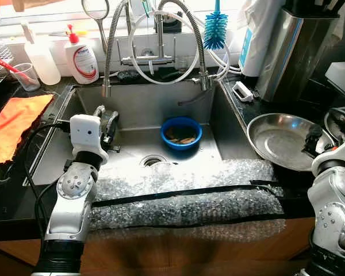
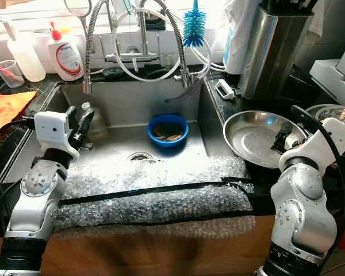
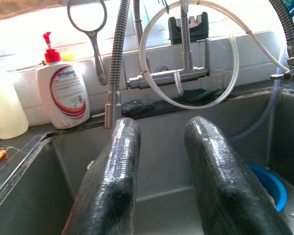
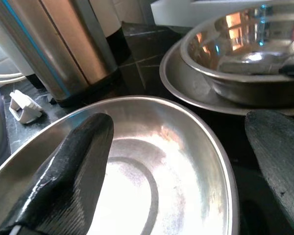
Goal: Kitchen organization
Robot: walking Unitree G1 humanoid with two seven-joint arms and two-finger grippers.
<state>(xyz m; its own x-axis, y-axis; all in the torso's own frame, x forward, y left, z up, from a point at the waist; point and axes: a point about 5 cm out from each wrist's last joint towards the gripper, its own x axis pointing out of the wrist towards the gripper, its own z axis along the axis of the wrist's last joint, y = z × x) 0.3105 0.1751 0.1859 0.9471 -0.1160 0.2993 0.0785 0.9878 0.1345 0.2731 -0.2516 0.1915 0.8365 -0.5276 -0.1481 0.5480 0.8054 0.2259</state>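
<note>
Both arms are silver-grey metal with chunky round joint housings, each with a ring of small dark screws. The left arm (image 1: 75,195) has a boxy white wrist block with two tiny dots on its face, plus a black cable looping off beside it. The right arm (image 2: 303,195) has its own black cable arcing above its wrist. Fingers (image 3: 110,186) are long, black, rounded, with a fine woven-looking texture.
</note>
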